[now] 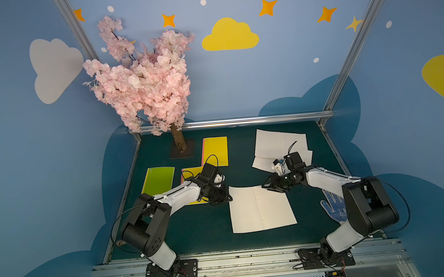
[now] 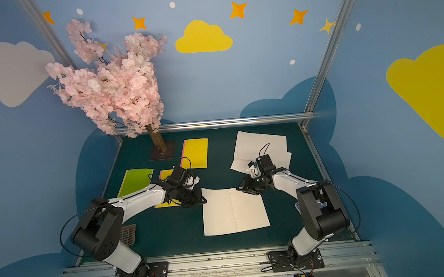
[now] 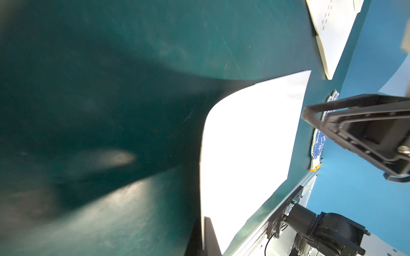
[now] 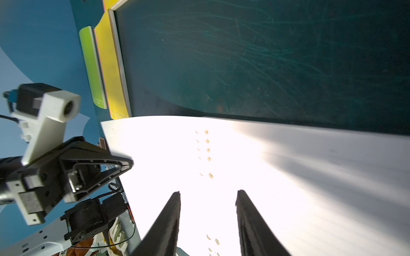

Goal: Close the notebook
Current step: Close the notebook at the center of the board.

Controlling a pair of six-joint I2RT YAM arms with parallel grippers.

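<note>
Open notebook (image 1: 260, 209), closing barely started.
One page edge clamped in left gripper (image 3: 205, 221); right gripper (image 4: 208, 191) narrowly parted, empty, spine just ahead.

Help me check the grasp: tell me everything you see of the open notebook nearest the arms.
The notebook lies open on the green table, spine running away from the arms: two white, faintly lined paper pages with punched holes beside the fold. Its left page's far corner is pinched between the left gripper's shut fingers and curls upward there. The right gripper is near the fold's far end, fingers apart; contact is unclear.
</note>
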